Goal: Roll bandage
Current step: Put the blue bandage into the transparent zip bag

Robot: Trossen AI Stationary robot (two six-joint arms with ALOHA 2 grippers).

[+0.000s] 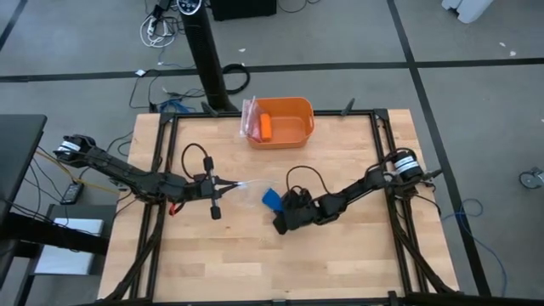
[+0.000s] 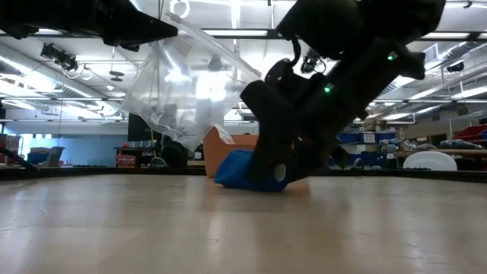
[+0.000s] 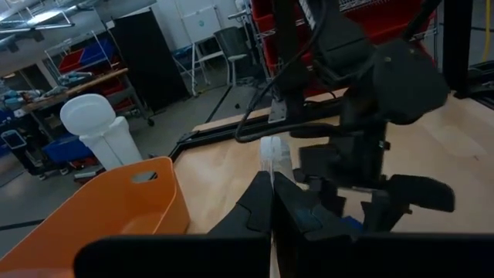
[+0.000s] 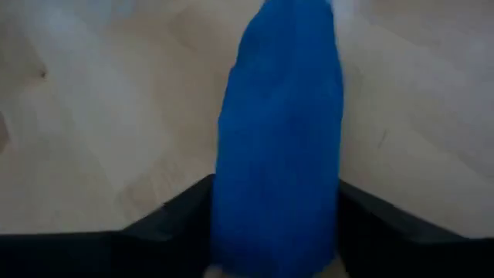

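Blue bandage being grasped at mid-table, plastic bag lifted beside it.
The soft blue bandage (image 4: 279, 139), a compact roll, lies on the wooden table (image 1: 340, 255), between the closing right gripper (image 1: 276, 212) jaws. The left gripper (image 1: 231, 184) jaws pinch a crinkly clear plastic bag (image 2: 179, 87); an orange bin (image 1: 282, 121) sits at the far edge.
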